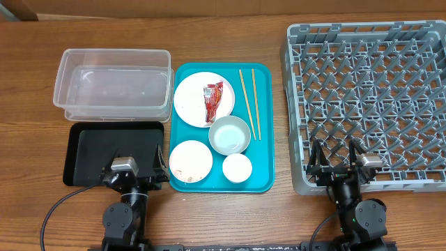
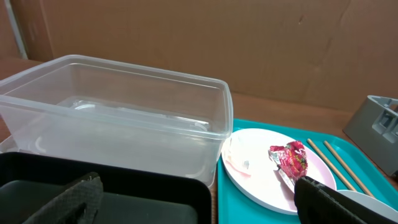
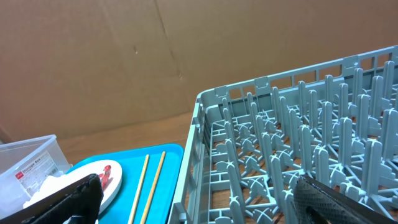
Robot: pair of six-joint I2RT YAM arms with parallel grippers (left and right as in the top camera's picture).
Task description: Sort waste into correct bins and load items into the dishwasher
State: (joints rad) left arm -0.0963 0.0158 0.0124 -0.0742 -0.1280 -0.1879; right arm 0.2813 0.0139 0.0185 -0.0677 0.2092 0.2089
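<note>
A red wrapper (image 1: 212, 100) lies on the large white plate (image 1: 195, 104) on the teal tray (image 1: 261, 164); it also shows in the left wrist view (image 2: 290, 158). A whitish crumpled bit (image 2: 239, 161) lies beside it on the plate. Two chopsticks (image 1: 248, 101) lie to the right of the plate. A grey-blue bowl (image 1: 229, 134), a small plate (image 1: 190, 162) and a cup (image 1: 237, 167) sit nearer. My left gripper (image 1: 134, 176) is open and empty over the black tray (image 1: 90, 143). My right gripper (image 1: 336, 159) is open and empty over the grey rack's (image 1: 369, 97) near edge.
The clear tub (image 1: 115, 84) stands behind the black tray, left of the teal tray. The rack's upright pegs (image 3: 311, 124) fill the right side. Brown cardboard stands behind the table in both wrist views.
</note>
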